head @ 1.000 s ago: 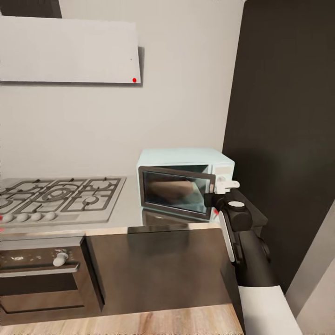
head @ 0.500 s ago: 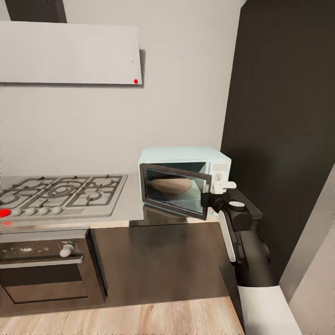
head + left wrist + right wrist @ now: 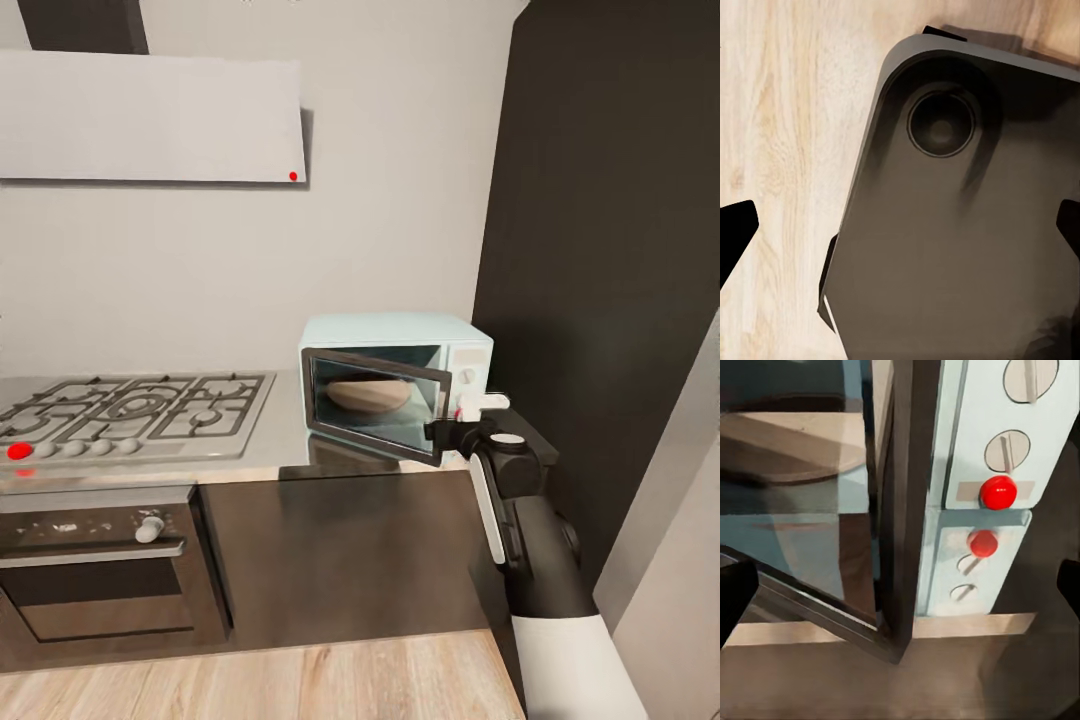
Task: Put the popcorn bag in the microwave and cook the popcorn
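At three o'clock on the table (image 3: 285, 440), the microwave (image 3: 398, 385) sits with its door (image 3: 375, 405) ajar; a tan rounded shape, likely the popcorn bag (image 3: 368, 394), shows inside through the glass. Gas hob (image 3: 130, 412) lies at nine o'clock. Right gripper (image 3: 462, 425) fingers spread by the red knob (image 3: 997, 492); left gripper (image 3: 900, 232) fingers spread over the robot base (image 3: 960, 247).

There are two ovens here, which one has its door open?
The small mint-blue microwave on the countertop: its dark glass door hangs ajar. The big black built-in oven under the gas hob has its door closed.
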Available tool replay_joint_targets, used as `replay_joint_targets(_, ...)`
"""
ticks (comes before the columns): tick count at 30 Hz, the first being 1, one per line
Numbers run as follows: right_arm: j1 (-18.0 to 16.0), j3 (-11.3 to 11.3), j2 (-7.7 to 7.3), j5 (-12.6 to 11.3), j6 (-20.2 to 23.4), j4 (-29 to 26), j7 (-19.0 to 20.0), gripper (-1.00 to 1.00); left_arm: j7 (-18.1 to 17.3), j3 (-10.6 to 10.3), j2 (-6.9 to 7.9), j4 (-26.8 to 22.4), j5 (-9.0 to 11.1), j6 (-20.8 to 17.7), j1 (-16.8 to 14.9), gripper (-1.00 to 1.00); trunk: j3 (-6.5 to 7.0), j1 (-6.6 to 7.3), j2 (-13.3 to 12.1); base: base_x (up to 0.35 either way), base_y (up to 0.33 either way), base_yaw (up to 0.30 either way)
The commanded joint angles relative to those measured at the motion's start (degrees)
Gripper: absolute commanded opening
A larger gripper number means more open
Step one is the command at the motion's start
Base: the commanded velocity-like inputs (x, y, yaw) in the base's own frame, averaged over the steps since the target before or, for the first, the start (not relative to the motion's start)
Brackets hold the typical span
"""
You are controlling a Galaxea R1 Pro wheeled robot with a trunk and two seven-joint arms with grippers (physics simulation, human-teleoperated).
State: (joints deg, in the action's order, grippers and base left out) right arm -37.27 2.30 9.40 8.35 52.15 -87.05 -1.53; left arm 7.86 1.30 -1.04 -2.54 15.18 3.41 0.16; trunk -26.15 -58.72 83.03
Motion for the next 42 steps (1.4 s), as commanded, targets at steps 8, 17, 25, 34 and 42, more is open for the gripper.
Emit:
replay_joint_targets(8,3.6,-0.3,-1.83,0.3,7.9,-0.2,4.6,1.00,0.1,0.1,-0.05,-0.1,0.2,0.1,0.0,1.00,-0.05,0.00,0.0,0.000,0.000,0.000)
replay_joint_targets(17,10.6,-11.8,-11.40,-0.1,0.1,0.3,4.1,1.00,0.1,0.2,-0.07,-0.1,0.2,0.1,0.0,1.00,-0.05,0.00,0.0,0.000,0.000,0.000)
replay_joint_targets(25,10.7,-12.5,-11.09,-0.5,-8.9,-1.6,5.7,1.00,0.1,0.1,-0.10,-0.1,0.2,0.1,0.0,1.00,-0.05,0.00,0.0,0.000,0.000,0.000)
replay_joint_targets(34,10.7,-7.9,-10.75,-0.3,-16.6,-1.8,8.7,1.00,0.1,0.1,-0.25,-0.1,0.2,0.1,0.0,1.00,-0.05,0.00,0.0,0.000,0.000,0.000)
replay_joint_targets(42,10.7,-8.4,-10.88,-0.4,-16.5,-1.7,8.9,1.00,0.1,-0.1,-0.32,-0.1,0.2,0.1,0.0,1.00,-0.05,0.00,0.0,0.187,0.000,0.000)
